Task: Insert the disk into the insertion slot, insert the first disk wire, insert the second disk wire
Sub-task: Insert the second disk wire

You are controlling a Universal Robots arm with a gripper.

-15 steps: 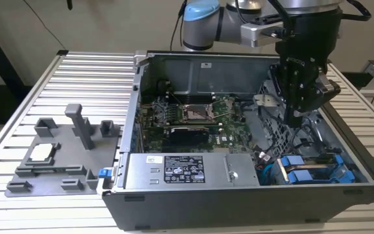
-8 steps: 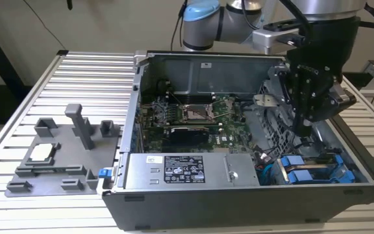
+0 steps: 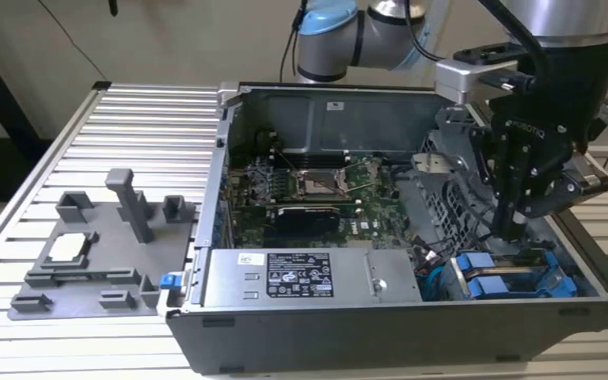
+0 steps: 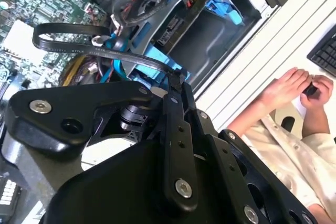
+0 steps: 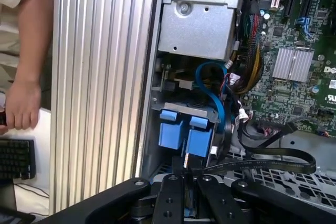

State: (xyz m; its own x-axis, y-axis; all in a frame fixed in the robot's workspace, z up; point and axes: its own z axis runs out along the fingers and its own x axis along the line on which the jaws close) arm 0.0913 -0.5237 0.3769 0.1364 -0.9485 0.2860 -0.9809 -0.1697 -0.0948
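at the exterior view's left, a grey plastic fixture plate (image 3: 93, 261) with upright posts lies on the ribbed aluminium table (image 3: 146, 127). to its right stands the open computer case (image 3: 389, 348), with the green motherboard (image 3: 304, 190) in its middle and the grey power-supply box (image 3: 304, 277) with its black-and-white sticker along the near wall. further right, in the case's near corner, the disk (image 3: 499, 279) sits in the insertion slot (image 3: 462, 297) of the grey drive cage, its blue end tabs facing up; in the first wrist view the same two blue tabs (image 5: 184, 136) sit side by side inside the cage frame, with a blue cable (image 5: 212, 95) looping beside them. the robot's black hand (image 3: 510, 229) reaches down into the case just above and behind the disk. in the first wrist view its closed fingers (image 5: 178, 169) pinch the end of a flat black wire (image 5: 262, 163), which loops away over the perforated cage wall (image 5: 283, 179); in the second wrist view the same wire (image 4: 79, 45) curves back to the fingertips (image 4: 176, 80) held just beside the disk's blue carrier (image 4: 152, 59). beyond the table edge in the wrist views, a person in a white sleeve has a hand (image 5: 21, 103) near a black keyboard (image 5: 17, 158).
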